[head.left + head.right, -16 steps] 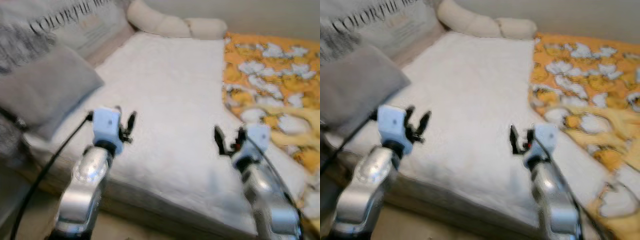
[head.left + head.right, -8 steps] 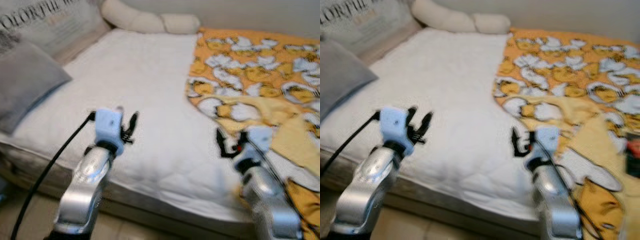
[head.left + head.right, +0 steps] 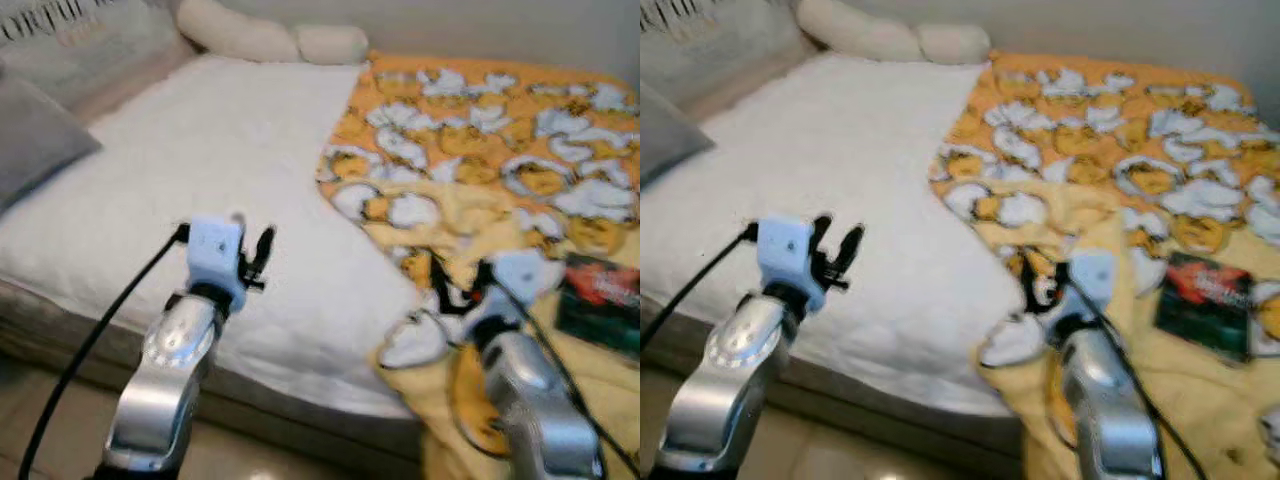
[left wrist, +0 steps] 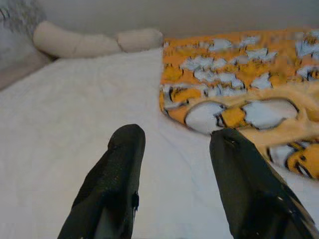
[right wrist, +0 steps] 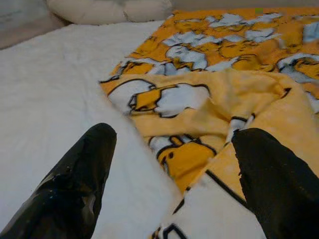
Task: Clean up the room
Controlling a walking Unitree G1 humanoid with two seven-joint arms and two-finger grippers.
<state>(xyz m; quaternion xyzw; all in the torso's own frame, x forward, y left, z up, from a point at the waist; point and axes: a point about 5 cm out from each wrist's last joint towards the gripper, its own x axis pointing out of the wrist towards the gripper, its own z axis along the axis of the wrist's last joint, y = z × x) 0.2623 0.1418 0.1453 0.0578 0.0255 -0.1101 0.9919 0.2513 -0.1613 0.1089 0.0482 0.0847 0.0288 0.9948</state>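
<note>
While both jaws spread, orange blanket [image 3: 480,150] (rumpled) runs lengthwise up bed [image 3: 200,170].

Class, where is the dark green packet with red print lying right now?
The dark green packet lies flat on the orange cartoon-print blanket, on the robot's right side of the bed, just beyond and right of the right end effector.
</note>
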